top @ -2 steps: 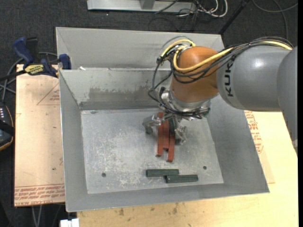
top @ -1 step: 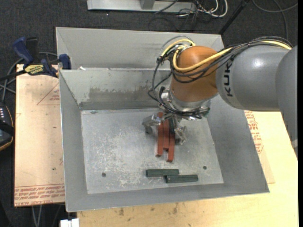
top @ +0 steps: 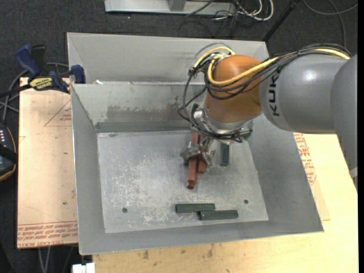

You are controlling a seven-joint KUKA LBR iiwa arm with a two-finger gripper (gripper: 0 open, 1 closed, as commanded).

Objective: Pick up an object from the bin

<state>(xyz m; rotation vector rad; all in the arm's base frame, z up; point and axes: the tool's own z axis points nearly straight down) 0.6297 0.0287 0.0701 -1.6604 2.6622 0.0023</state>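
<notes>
The grey metal bin [top: 136, 181] is being looked at from above, and the arm [top: 313, 95] is being extended into it from the right. The wrist is being covered by a rounded orange cover [top: 230, 92], over which yellow and black cables [top: 250, 70] are being led. Under this cover the pincer [top: 200, 153] is being held pointing down, over the middle of the bin floor and a little toward the far wall.

A red-brown bar [top: 192, 176], long and narrow, is being pinched by the pincer. The upper part of the bar is being seen between the two metal fingers, which are being pressed against it from both sides. The lower end of the bar is being left free below the fingers and is being pointed toward the near side of the bin, slightly to the left. Whether this lower end is being rested on the floor or is being kept above it cannot be told.

Just beside the pincer, on its right, a short dark green block [top: 225, 154] is being seen, partly under the wrist. Whether it is being touched by the pincer cannot be told.

Near the front wall of the bin, well apart from the pincer, two dark green flat bars are being kept on the floor. The left green bar [top: 193, 208] and the right green bar [top: 220, 214] are being laid almost in one line, with their inner ends touching or overlapping.
</notes>
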